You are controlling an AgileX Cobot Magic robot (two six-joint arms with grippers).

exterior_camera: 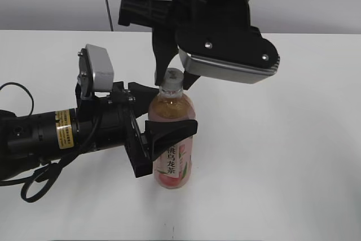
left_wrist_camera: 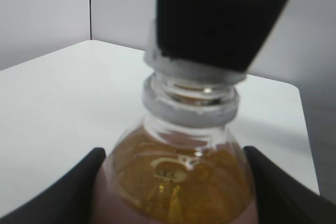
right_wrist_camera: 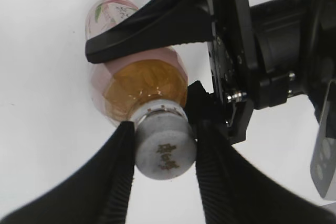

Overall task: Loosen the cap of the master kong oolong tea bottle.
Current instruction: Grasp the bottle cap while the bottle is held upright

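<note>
The bottle (exterior_camera: 173,139) stands upright on the white counter (exterior_camera: 293,156), held by both arms at once. The left gripper (exterior_camera: 163,114) comes in from the side, level with the counter, and its black fingers (exterior_camera: 172,132) are clenched on the bottle's body: one crosses the front just above the pink label, the other sits at the back at the same height, so the bottle lies squarely between them. The left wrist view shows the same hold from close up, with the amber tea (left_wrist_camera: 176,182) filling the gap and a dark finger (left_wrist_camera: 63,192) pressed against each flank of the bottle (left_wrist_camera: 178,187). The right gripper (right_wrist_camera: 163,156) reaches down from above and is closed on the cap (right_wrist_camera: 164,148); in the right wrist view its two fingers (right_wrist_camera: 113,182) touch opposite sides of the white cap, whose small dark mark faces the camera between them. Below those fingers the neck widens into the bottle (right_wrist_camera: 142,85), with the left gripper's front finger (right_wrist_camera: 152,24) lying across it. In the exterior view the cap (exterior_camera: 172,77) is only partly visible, tucked under the right gripper (exterior_camera: 176,74). From the left wrist, the cap (left_wrist_camera: 189,69) is mostly covered by a dark right finger (left_wrist_camera: 220,14), with the neck ring just beneath it.
</note>
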